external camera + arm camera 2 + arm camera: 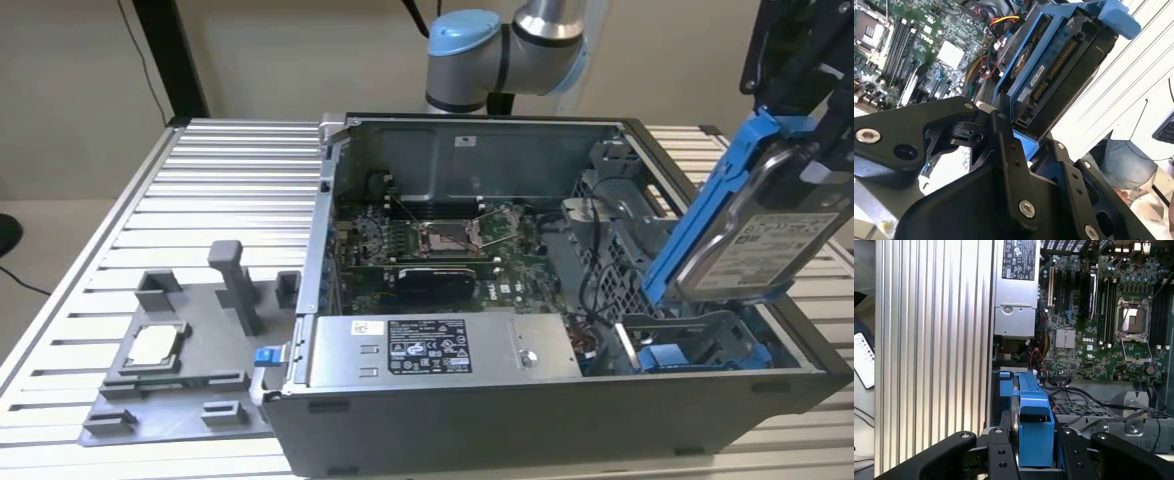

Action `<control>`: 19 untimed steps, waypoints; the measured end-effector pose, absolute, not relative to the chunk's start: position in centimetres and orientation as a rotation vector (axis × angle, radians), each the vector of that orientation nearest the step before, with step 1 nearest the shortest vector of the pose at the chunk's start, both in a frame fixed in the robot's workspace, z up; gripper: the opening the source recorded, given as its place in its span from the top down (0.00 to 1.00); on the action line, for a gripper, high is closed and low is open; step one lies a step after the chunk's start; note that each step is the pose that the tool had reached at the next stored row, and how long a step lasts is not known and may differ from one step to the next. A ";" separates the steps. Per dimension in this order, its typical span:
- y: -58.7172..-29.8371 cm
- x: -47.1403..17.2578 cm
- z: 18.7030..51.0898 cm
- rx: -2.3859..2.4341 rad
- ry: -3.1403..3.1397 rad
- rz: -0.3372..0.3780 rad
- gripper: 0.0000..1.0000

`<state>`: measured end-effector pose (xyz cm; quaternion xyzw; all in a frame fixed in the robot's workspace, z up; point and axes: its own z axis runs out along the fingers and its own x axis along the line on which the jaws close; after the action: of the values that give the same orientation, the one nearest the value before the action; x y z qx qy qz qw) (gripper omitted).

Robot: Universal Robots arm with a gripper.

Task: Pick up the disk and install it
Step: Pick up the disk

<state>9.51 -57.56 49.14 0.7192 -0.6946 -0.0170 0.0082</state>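
Note:
The disk point(771, 238) is a silver-grey hard drive with a white label in a bright blue carrier frame point(710, 210). It hangs steeply tilted over the front right corner of the open computer case point(534, 410). My gripper point(805, 140) is shut on its upper end. In the first wrist view the blue carrier point(1033, 410) sits clamped between the black fingers point(999, 455) of the gripper point(1034, 442). In the second wrist view the disk point(1054, 75) shows its connector edge above the gripper point(1029, 145). Below it lies the drive bay point(694, 335) with blue clips.
The case holds a green motherboard point(441, 240) and a grey labelled power-supply box point(427, 345) along its front. A grey fixture tray point(200, 400) with a small square chip point(154, 343) lies at the exterior view's left. A seated person point(1124, 165) is beside the ribbed table point(929, 340).

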 end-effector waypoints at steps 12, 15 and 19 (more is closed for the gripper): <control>-57.6 9.5 48.5 2.250 -2.172 -0.050 1.00; -57.6 9.5 48.2 2.253 -2.174 -0.044 1.00; -57.6 9.6 47.6 2.253 -2.173 -0.044 1.00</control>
<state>9.65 -57.56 47.56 0.7196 -0.6942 -0.0141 0.0054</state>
